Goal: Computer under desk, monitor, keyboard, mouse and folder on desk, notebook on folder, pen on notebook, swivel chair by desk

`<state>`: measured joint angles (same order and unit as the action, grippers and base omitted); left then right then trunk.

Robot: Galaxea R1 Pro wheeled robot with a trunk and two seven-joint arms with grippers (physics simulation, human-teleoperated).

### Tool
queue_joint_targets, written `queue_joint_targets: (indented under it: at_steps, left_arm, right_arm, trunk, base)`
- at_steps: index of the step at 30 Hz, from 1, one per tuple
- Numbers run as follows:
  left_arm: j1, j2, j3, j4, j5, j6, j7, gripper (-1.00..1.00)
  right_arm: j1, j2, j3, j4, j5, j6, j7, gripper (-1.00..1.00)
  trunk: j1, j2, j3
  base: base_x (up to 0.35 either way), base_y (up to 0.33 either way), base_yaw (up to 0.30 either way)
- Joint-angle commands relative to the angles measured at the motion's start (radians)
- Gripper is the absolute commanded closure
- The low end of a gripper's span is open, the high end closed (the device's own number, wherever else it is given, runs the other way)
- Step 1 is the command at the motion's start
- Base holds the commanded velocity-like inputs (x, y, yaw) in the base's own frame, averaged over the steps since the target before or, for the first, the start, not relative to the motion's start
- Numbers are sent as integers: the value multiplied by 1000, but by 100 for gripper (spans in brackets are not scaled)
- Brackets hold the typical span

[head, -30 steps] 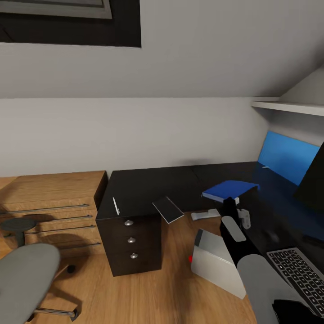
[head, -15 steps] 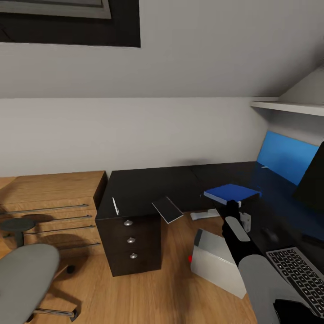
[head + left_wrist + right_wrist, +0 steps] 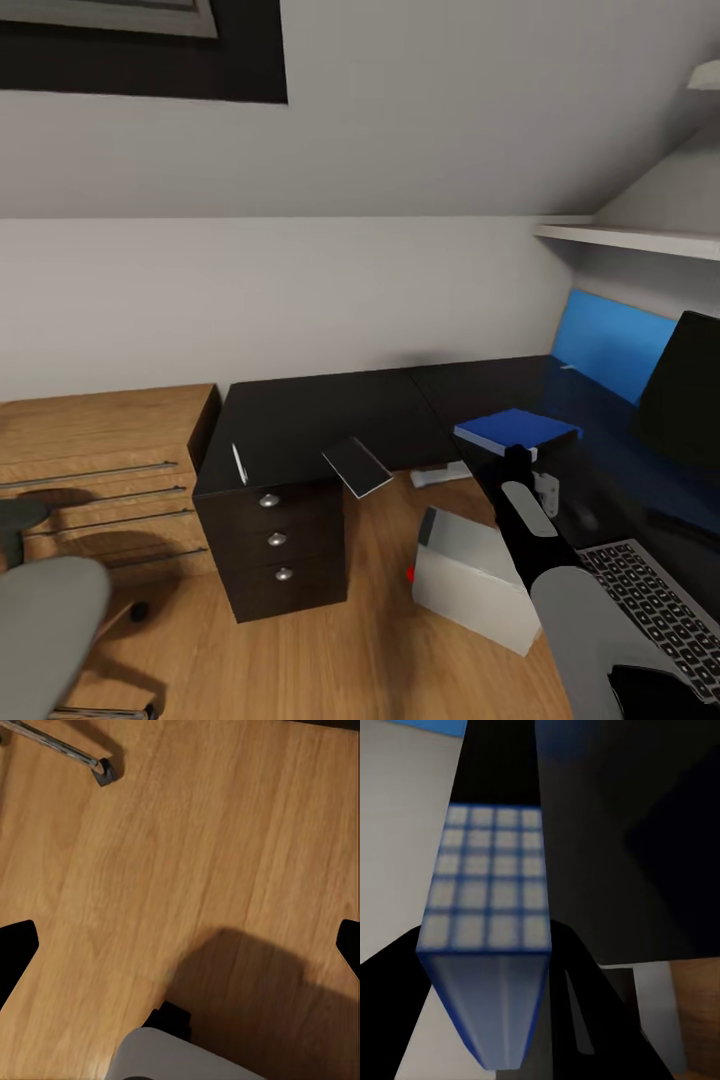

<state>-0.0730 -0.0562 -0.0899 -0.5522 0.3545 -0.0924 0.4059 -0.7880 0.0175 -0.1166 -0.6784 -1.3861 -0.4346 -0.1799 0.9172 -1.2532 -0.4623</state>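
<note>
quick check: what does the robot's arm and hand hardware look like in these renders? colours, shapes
In the head view the right arm has a rounded light-grey shell near the camera, then a glossy black forearm with a grey oval inlay. The right hand is black. In the left wrist view the left hand's fingers are flat black, blunt-tipped. No cables or markings show.

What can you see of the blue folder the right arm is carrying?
The folder is a flat, blue, rectangular thing with a pale edge, looking like plastic or card. In the head view it lies roughly level above the dark desk, at the tip of the right tool, which is shut on its near edge. In the right wrist view its face shows a blurred grid of pale squares, and its thick end sits between the dark fingers. Whether it touches the desk cannot be told.
</note>
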Motion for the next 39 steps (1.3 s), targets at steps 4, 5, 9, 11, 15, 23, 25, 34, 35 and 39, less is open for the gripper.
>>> queue_joint_targets:
  at_steps: [4,5,9,11,15,23,25,34,35,39]
  left_arm:
    - [-1,1,-7,0,11,-6,7,-100]
    - [-1,1,-8,0,11,-6,7,-100]
    - [-1,1,-8,0,11,-5,7,-100]
    - [-1,1,-9,0,11,-4,7,-100]
    - [-1,1,-11,0,11,-4,7,-100]
    - [-1,1,-8,-64,11,-5,5,-100]
    - [-1,2,-6,-106,12,-3,6,-100]
    - [-1,1,-5,-138,14,2,8,-100]
    - [-1,1,-5,-138,14,2,8,-100]
    - [-1,1,-6,-141,13,2,8,-100]
  right_arm:
    - [0,0,-1,-1,-5,-3,-1,100]
    - [0,0,-1,-1,-4,-4,-1,100]
    - [0,-2,-1,-1,-2,-7,0,100]
    - [0,-4,0,-1,-2,-9,1,100]
    - [0,-5,0,-1,-2,-11,3,100]
    - [0,-5,0,-1,-2,-10,2,100]
    - [0,-6,0,-2,-2,-10,2,100]
    - [0,-7,0,-3,-2,-10,2,100]
    - [0,-7,0,-3,-2,-9,2,100]
    - [0,-8,0,-2,-2,-3,1,100]
  trunk:
    - [0,-1,-1]
    - [0,-1,-1]
    - [0,-1,-1]
    - [0,-1,-1]
    - [0,-1,-1]
    - [0,-1,5]
    - [4,-8,2]
    - [39,-71,-26]
    - [42,-78,-29]
    - [58,-106,-41]
  base:
    - [246,0,-3]
    - [299,0,-1]
    - [202,0,0]
    - [46,0,-2]
    - [16,0,-68]
    - [2,0,-142]
    - [0,0,-34]
    - [0,0,-4]
    - [0,0,0]
    - [0,0,0]
